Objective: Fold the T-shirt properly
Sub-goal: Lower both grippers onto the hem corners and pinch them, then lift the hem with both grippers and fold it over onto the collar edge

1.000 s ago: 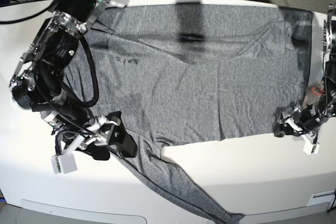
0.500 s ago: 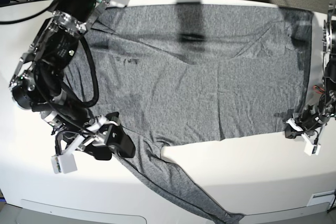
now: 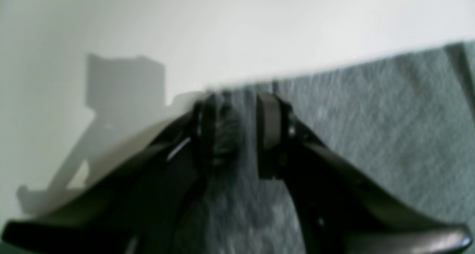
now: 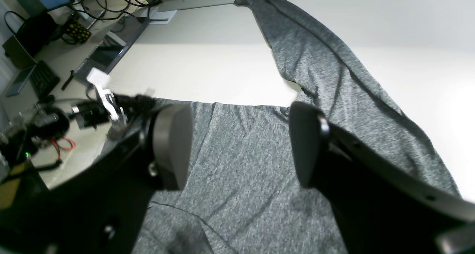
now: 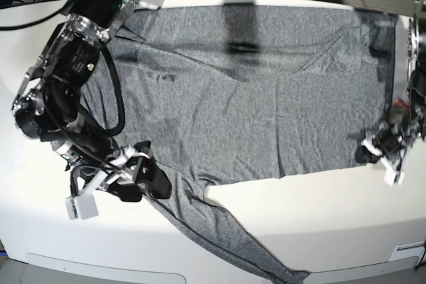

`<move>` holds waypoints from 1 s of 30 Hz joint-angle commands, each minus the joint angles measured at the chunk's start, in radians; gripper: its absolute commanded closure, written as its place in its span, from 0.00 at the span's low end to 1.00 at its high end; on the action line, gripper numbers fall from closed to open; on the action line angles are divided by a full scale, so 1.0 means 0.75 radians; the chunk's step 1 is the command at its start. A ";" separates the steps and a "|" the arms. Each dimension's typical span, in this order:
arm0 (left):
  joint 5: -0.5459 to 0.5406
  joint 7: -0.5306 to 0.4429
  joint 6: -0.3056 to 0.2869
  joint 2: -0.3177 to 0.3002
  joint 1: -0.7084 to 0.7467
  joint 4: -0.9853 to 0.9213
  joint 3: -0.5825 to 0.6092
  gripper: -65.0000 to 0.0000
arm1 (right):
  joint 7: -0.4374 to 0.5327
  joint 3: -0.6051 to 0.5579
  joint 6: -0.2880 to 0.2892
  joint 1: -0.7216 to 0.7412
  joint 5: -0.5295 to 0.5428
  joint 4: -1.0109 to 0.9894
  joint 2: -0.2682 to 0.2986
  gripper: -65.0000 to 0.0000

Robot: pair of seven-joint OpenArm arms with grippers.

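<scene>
Shirt: We see the grey T-shirt point(image 5: 253, 98) lying spread out flat on the white tabletop point(image 5: 319, 217). One long sleeve point(image 5: 219, 237) runs down toward the front edge.

Left end effector: Our left end effector point(image 3: 237, 131) sits at the bottom corner of the shirt, on the right side of the base view. Its two pads are close together with a bit of the shirt's edge between them. The picture is blurry, so we cannot tell if it really has hold of the cloth.

Right end effector: Our right end effector point(image 4: 239, 146) hangs over the shirt near where the sleeve starts. Its pads are wide apart and hold nothing.

Step in hand: We think we are getting a hold on the near edge of the shirt, one corner for each arm.

How to do it well: We should pinch only the edge and grab both layers. We should make sure both sides hold tight before we lift. Then we lift both sides together and evenly so the fold comes out straight.

Watch out: The loose sleeve may drag or bunch up, so we should tuck it in.
</scene>
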 commanded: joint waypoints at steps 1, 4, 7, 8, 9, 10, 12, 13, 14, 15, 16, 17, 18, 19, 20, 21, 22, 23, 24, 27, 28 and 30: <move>-0.001 -0.023 -0.004 -0.024 -0.016 0.016 -0.003 0.72 | 0.024 0.001 0.009 0.030 0.031 0.022 0.003 0.41; 0.071 -0.148 0.001 -0.024 0.046 0.016 -0.003 0.71 | 0.023 0.001 0.009 0.030 0.031 0.022 0.003 0.41; 0.096 -0.256 0.000 -0.023 0.093 0.017 -0.003 0.71 | 0.020 0.001 0.009 0.030 0.031 0.022 0.004 0.41; 0.095 -0.283 0.001 -0.023 0.099 0.017 -0.003 0.71 | 0.019 0.001 0.009 0.030 0.031 0.022 0.004 0.41; 0.093 -0.300 0.001 -0.023 0.100 0.017 -0.003 0.71 | 0.019 0.001 0.009 0.030 0.031 0.022 0.004 0.41; 0.092 -0.307 0.000 -0.023 0.100 0.017 -0.003 0.71 | 0.019 0.001 0.009 0.030 0.031 0.022 0.004 0.41; 0.092 -0.307 0.001 -0.024 0.092 0.017 -0.003 0.72 | 0.019 0.001 0.009 0.030 0.031 0.022 0.004 0.41; 0.092 -0.310 0.001 -0.024 0.087 0.017 -0.003 0.76 | 0.019 0.001 0.009 0.030 0.031 0.022 0.004 0.41; 0.092 -0.311 0.000 -0.024 0.081 0.017 -0.003 0.82 | 0.019 0.001 0.009 0.030 0.031 0.022 0.004 0.41; 0.092 -0.311 0.000 -0.024 0.075 0.017 -0.003 0.91 | 0.019 0.001 0.009 0.030 0.031 0.022 0.004 0.41; 0.092 -0.311 0.000 -0.024 0.070 0.017 -0.003 1.00 | 0.019 0.001 0.009 0.030 0.030 0.022 0.004 0.41; 0.092 -0.311 0.000 -0.024 0.066 0.017 -0.003 1.00 | 0.019 0.001 0.009 0.030 0.030 0.022 0.004 0.41; 0.092 -0.311 0.000 -0.025 0.061 0.017 -0.003 1.00 | 0.020 0.001 0.010 0.030 0.030 0.022 0.004 0.41; 0.092 -0.311 0.000 -0.026 0.056 0.017 -0.003 1.00 | 0.021 0.001 0.019 0.030 0.023 0.022 0.008 0.41; 0.092 -0.312 0.000 -0.026 0.051 0.017 -0.003 1.00 | 0.025 0.001 0.046 0.030 -0.004 0.020 0.014 0.41; 0.092 -0.312 0.000 -0.028 0.048 0.017 -0.003 1.00 | 0.043 -0.002 0.058 0.030 -0.042 0.014 0.027 0.41; 0.092 -0.311 0.000 -0.031 0.044 0.018 -0.003 1.00 | 0.065 -0.006 0.059 0.030 -0.075 0.000 0.048 0.41; 0.093 -0.311 0.000 -0.034 0.040 0.018 -0.003 1.00 | 0.098 -0.013 0.059 0.030 -0.102 -0.024 0.075 0.41; 0.093 -0.311 -0.001 -0.039 0.037 0.019 -0.003 1.00 | 0.132 -0.023 0.058 0.030 -0.132 -0.057 0.107 0.41; 0.093 -0.310 -0.001 -0.058 0.030 0.019 -0.003 1.00 | 0.233 -0.071 0.058 0.031 -0.216 -0.189 0.207 0.41; 0.092 -0.311 -0.001 -0.066 0.026 0.020 -0.003 1.00 | 0.275 -0.091 0.058 0.031 -0.238 -0.238 0.239 0.41; 0.092 -0.310 -0.001 -0.084 0.026 0.033 -0.003 1.00 | 0.363 -0.131 0.058 0.042 -0.291 -0.327 0.289 0.41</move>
